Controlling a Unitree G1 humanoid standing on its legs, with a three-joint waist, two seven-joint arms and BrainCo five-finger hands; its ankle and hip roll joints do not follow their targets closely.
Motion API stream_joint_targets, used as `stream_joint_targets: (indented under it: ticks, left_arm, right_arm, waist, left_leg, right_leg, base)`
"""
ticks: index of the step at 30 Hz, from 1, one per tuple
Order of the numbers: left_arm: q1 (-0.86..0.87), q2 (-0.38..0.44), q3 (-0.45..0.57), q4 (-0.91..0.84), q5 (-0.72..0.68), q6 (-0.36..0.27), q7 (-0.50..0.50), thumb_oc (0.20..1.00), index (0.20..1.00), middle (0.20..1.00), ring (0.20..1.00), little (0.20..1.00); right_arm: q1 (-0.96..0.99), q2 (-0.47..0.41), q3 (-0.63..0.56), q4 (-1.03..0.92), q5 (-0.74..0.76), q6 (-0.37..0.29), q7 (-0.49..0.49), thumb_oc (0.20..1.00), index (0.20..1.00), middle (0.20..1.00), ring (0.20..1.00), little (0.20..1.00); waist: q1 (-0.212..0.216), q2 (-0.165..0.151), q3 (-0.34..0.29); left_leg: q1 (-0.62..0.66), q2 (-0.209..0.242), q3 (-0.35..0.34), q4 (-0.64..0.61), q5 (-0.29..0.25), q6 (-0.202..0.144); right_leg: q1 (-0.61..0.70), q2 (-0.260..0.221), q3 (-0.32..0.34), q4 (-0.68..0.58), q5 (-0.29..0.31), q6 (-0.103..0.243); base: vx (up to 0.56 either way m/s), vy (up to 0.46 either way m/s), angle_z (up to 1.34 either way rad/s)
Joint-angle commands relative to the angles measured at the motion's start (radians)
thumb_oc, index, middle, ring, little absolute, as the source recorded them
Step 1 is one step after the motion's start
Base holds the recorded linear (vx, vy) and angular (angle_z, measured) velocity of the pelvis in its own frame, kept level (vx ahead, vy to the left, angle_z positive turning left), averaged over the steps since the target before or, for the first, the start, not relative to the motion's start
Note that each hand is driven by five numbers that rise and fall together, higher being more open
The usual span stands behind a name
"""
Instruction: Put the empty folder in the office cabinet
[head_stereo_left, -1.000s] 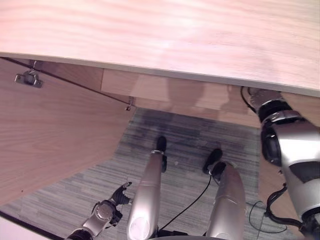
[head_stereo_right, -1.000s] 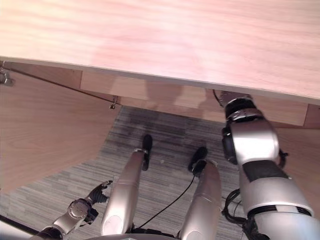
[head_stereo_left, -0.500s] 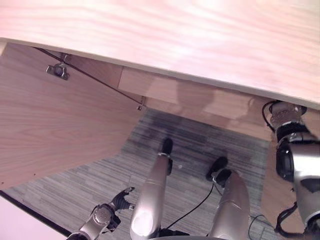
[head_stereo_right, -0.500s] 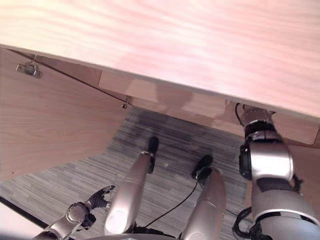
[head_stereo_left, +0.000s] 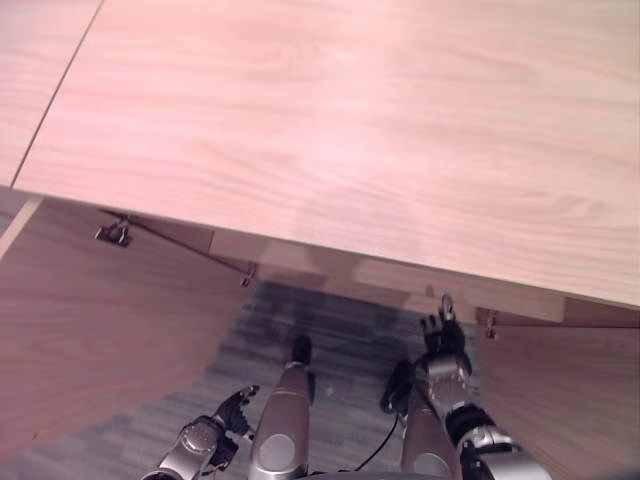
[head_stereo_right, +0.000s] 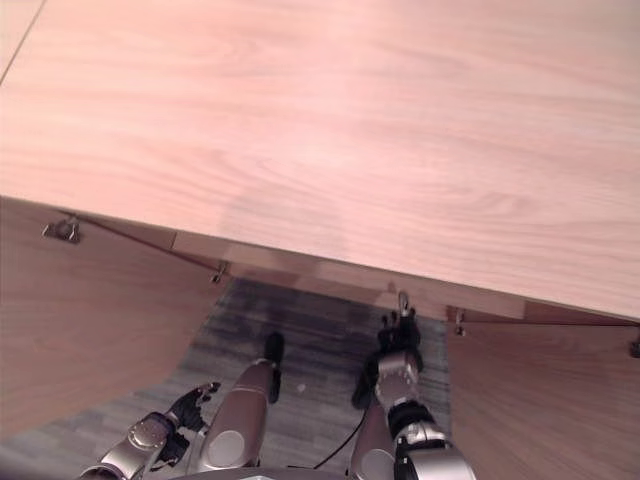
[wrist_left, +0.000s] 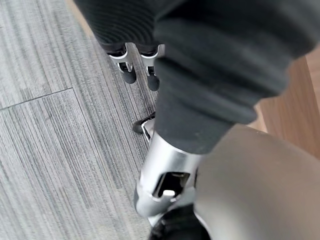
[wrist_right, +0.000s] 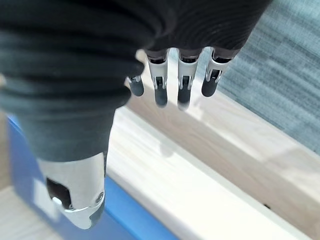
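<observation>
Folder (wrist_right: 30, 200): blue, lying inside cabinet (wrist_right: 200, 165) past bottom edge board. Right hand (wrist_right: 172, 82) just outside opening, fingers straight, holding nothing. Left hand (head_stereo_left: 215, 435) low over floor (wrist_left: 45, 150), fingers loosely relaxed, empty. Risks: doors (head_stereo_left: 90, 330) open, could be left so; closing swing could catch hand.

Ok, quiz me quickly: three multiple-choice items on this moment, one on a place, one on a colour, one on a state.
1. Where is the left hand?
A. Low over the grey carpet
B. Flat on a desk
C. Inside a drawer

2. What colour is the folder by the thumb of the right hand?
A. Red
B. Blue
C. Green

3. The right hand is:
A. Shut on a door handle
B. Open, holding nothing
C. Shut on the folder

Answers: 1 A, it hangs beside the robot above the carpet. 2 B, the right wrist view shows it blue. 3 B, its fingers are straight and bare.
</observation>
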Motion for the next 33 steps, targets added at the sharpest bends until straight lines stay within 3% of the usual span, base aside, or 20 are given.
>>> stream_joint_targets:
  ticks: [1, 7, 12, 18, 21, 25, 33]
  left_arm:
    - [-0.06, -0.069, 0.041, -0.008, -0.06, -0.035, 0.006, 1.0, 1.0, 1.0, 1.0, 1.0]
    - [-0.053, -0.124, 0.088, 0.124, -0.039, -0.035, 0.009, 1.0, 1.0, 1.0, 1.0, 1.0]
    - [-0.034, -0.151, 0.101, 0.184, -0.015, -0.034, 0.013, 1.0, 1.0, 1.0, 1.0, 1.0]
    - [-0.037, -0.178, 0.13, 0.235, -0.028, -0.034, 0.02, 1.0, 1.0, 1.0, 1.0, 1.0]
    - [-0.069, -0.191, 0.138, 0.262, -0.03, -0.033, 0.027, 1.0, 1.0, 1.0, 1.0, 1.0]
    - [-0.084, -0.198, 0.146, 0.268, -0.017, -0.033, 0.035, 1.0, 1.0, 1.0, 1.0, 1.0]
    - [-0.074, -0.206, 0.155, 0.276, 0.01, -0.039, 0.037, 1.0, 1.0, 1.0, 1.0, 1.0]
  right_arm:
    - [-0.017, -0.023, -0.013, -0.048, -0.051, 0.023, 0.091, 1.0, 1.0, 1.0, 1.0, 1.0]
    - [0.089, -0.028, 0.039, -0.067, -0.103, 0.078, 0.149, 1.0, 1.0, 1.0, 1.0, 1.0]
    - [0.115, -0.036, 0.047, -0.026, -0.137, 0.104, 0.156, 1.0, 1.0, 1.0, 1.0, 1.0]
    - [0.11, -0.061, 0.045, 0.17, -0.313, 0.15, 0.117, 1.0, 1.0, 1.0, 1.0, 1.0]
    - [0.101, -0.092, 0.083, 0.302, -0.556, 0.191, 0.084, 1.0, 1.0, 1.0, 1.0, 1.0]
    - [0.122, -0.104, 0.116, 0.354, -0.717, 0.221, 0.073, 1.0, 1.0, 1.0, 1.0, 1.0]
    - [0.158, -0.105, 0.147, 0.376, -0.82, 0.236, 0.08, 1.0, 1.0, 1.0, 1.0, 1.0]
  waist:
    - [-0.012, 0.0, -0.019]
    - [-0.058, -0.017, -0.107]
    - [-0.071, -0.019, -0.163]
    - [-0.078, -0.019, -0.236]
    - [-0.077, -0.024, -0.282]
    - [-0.077, -0.03, -0.307]
    - [-0.075, -0.036, -0.309]
  left_leg:
    - [0.128, 0.043, -0.016, -0.099, -0.048, -0.006]
    - [0.275, 0.047, 0.026, -0.234, -0.012, -0.003]
    - [0.352, 0.045, 0.052, -0.315, 0.01, -0.001]
    - [0.43, 0.04, 0.077, -0.414, 0.048, -0.005]
    - [0.453, 0.029, 0.085, -0.455, 0.064, -0.012]
    - [0.465, 0.023, 0.089, -0.456, 0.057, -0.014]
    - [0.489, 0.019, 0.093, -0.456, 0.052, -0.009]
  right_leg:
    - [0.107, 0.008, 0.033, -0.049, 0.017, 0.081]
    - [0.199, 0.028, 0.042, -0.166, 0.079, 0.099]
    - [0.25, 0.037, 0.055, -0.229, 0.114, 0.112]
    - [0.322, 0.054, 0.068, -0.349, 0.163, 0.125]
    - [0.363, 0.058, 0.073, -0.437, 0.201, 0.137]
    - [0.398, 0.055, 0.075, -0.493, 0.225, 0.144]
    - [0.429, 0.051, 0.086, -0.499, 0.219, 0.142]
  base:
    - [0.12, 0.081, -0.25]
    - [0.1, 0.07, -0.17]
    - [0.1, 0.063, -0.16]
    - [0.03, 0.041, -0.1]
    - [0.01, 0.035, -0.1]
    - [0.01, 0.016, -0.05]
    - [0.0, 0.0, 0.0]
